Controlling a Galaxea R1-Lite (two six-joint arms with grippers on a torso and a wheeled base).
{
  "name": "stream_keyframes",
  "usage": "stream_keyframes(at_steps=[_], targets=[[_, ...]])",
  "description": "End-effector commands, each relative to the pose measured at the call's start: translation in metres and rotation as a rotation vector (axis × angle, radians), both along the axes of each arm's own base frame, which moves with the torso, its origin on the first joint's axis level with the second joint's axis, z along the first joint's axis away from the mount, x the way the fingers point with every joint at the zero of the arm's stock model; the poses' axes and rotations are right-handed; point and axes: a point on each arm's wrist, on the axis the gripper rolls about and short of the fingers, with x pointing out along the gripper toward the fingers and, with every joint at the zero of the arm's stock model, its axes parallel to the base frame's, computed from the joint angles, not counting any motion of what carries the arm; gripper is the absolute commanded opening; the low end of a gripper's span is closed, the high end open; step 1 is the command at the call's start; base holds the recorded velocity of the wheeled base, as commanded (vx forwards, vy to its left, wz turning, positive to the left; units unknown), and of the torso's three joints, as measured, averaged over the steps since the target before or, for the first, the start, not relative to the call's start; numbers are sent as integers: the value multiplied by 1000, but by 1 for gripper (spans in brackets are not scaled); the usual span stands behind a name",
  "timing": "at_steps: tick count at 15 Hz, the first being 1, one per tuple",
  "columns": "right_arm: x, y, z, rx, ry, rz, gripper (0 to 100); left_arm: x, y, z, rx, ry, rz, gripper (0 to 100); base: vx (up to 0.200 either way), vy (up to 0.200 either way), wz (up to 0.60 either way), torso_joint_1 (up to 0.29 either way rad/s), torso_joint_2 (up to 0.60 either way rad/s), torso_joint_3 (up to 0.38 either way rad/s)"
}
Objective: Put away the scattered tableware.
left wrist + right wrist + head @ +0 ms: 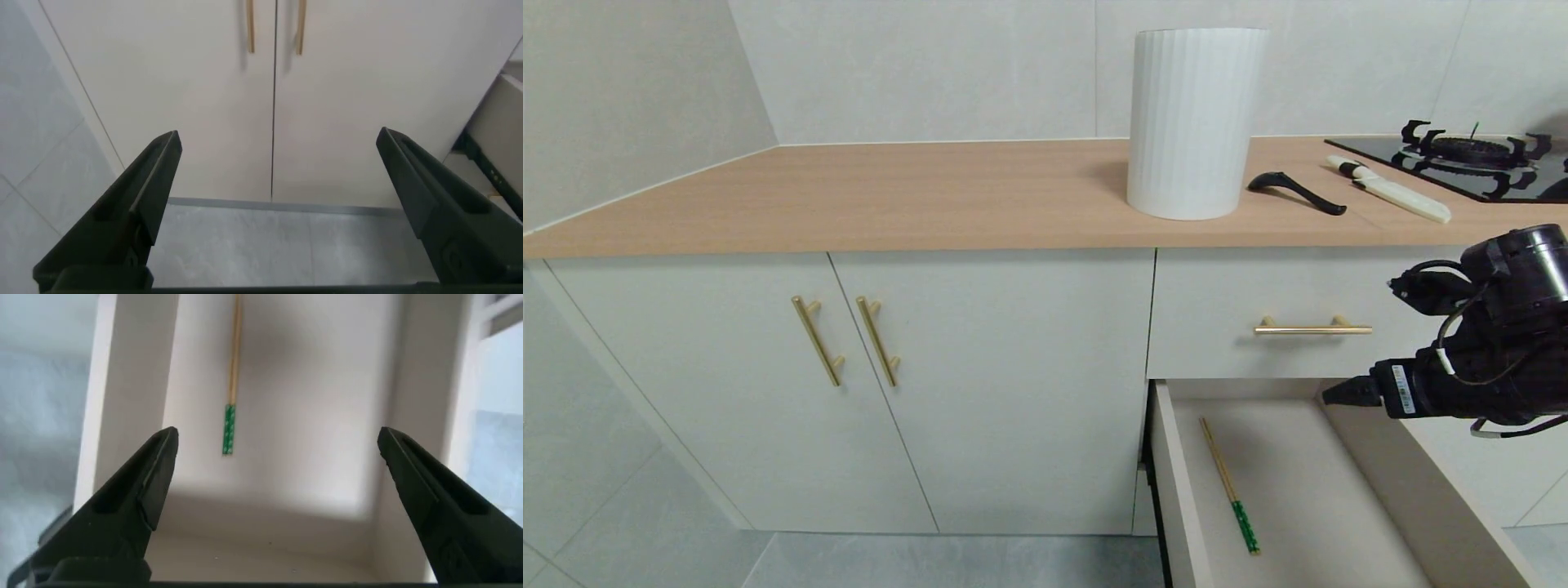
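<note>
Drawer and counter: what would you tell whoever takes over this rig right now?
Left gripper: open, empty, low in front of the cabinet doors.
Right gripper: open, empty, above the open drawer.
Done: chopsticks lie in the drawer.
Left: black utensil and white knife lie on the counter beside the white ribbed container; likely stow them, then shut the drawer.

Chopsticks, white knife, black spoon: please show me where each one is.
chopsticks [1228, 486], head view, middle of the wooden shaft.
white knife [1403, 198], head view, on the blade.
black spoon [1264, 183], head view, on its wider end.
</note>
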Motion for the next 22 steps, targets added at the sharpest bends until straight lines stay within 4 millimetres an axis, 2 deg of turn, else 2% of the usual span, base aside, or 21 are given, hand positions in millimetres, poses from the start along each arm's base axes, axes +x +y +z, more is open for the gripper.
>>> stream_keyframes(at_steps=[1,7,18,20,22], targets=[[-3,-1,5,3,-17,-1,100,0,0,0,0,1,1,100,0,0,0,12,-119,-300],[-4,-2,6,3,-22,-4,100,0,0,0,0,1,1,100,0,0,0,81,-455,-343],[2,0,5,24,-43,52,100,0,0,0,0,1,1,100,0,0,0,167,-478,-317],[18,-5,5,6,-88,76,100,0,0,0,0,1,1,100,0,0,0,161,-415,-242],[49,-7,16,12,-158,108,100,0,0,0,0,1,1,100,0,0,0,56,-129,-88]])
